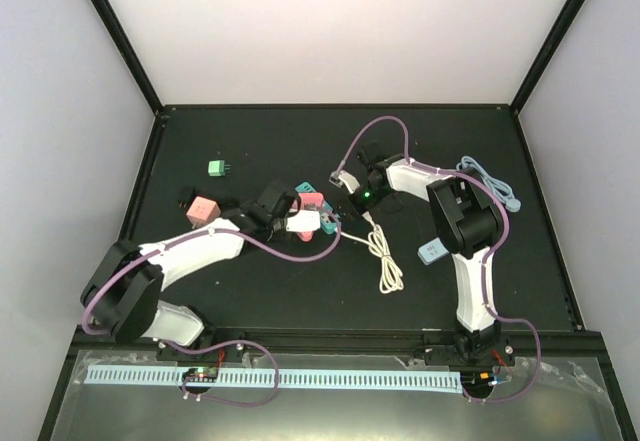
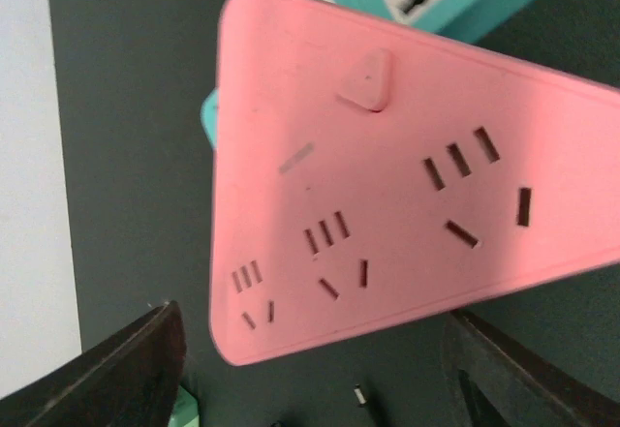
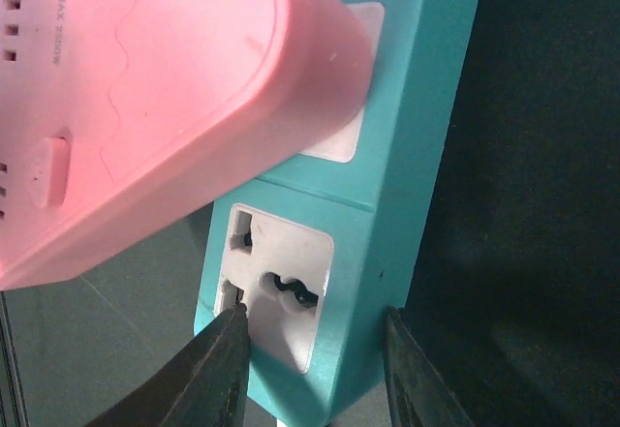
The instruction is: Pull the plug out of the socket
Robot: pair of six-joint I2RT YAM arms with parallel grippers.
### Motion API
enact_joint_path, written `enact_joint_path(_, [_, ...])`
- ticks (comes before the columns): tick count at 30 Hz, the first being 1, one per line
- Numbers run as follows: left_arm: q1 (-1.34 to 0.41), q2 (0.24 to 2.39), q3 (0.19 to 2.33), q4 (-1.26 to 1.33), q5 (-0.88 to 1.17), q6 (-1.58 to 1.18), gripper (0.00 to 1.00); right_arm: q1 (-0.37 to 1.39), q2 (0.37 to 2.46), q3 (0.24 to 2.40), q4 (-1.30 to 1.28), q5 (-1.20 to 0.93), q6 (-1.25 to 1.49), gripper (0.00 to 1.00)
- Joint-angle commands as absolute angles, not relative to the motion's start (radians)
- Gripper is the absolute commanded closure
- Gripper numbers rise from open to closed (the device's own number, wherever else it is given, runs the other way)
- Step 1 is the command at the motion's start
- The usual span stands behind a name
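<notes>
Presently, the pink triangular plastic plug adapter point(image 3: 174, 88) is seated in the upper outlet of the teal plastic socket strip point(image 3: 417, 137), near the centre of the black table point(image 1: 250, 131). The right gripper point(image 3: 310, 369) is closed on the strip's near end, one finger against the outlet face and one against the side. The left gripper point(image 2: 315, 374) stands at the adapter's 8 o'clock in the top view, fingers spread, with the adapter's corner between them and no contact visible. A white coiled cable point(image 1: 386, 261) lies at the strip's 4 o'clock.
</notes>
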State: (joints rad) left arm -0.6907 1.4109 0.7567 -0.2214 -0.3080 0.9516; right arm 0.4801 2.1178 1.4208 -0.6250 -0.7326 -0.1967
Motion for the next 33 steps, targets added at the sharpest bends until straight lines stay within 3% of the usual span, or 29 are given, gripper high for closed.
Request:
enact_joint_path(1, [-0.640, 1.332, 0.885, -0.343, -0.149, 0.807, 0.22, 0.486, 2.152, 1.421, -0.602, -0.663, -0.189, 0.59])
enact_joint_path(7, [-0.624, 1.243, 0.920, -0.588, 0.089, 0.655, 0.12, 0.486, 2.166, 1.423, -0.602, -0.661, -0.184, 0.60])
enact_joint_path(17, [-0.471, 1.213, 0.919, -0.580, 0.377, 0.295, 0.01, 0.486, 2.174, 1.420, -0.601, -0.662, -0.187, 0.61])
enact_joint_path(24, [-0.288, 1.233, 0.808, -0.419, 0.752, 0.043, 0.02, 0.486, 2.175, 1.417, -0.599, -0.667, -0.187, 0.61])
enact_joint_path(29, [-0.255, 1.252, 0.733, -0.322, 0.775, -0.035, 0.06, 0.486, 2.176, 1.414, -0.596, -0.661, -0.190, 0.61])
enact_joint_path(33, [-0.230, 1.319, 0.728, -0.287, 0.786, -0.110, 0.15, 0.486, 2.179, 1.414, -0.595, -0.663, -0.189, 0.61])
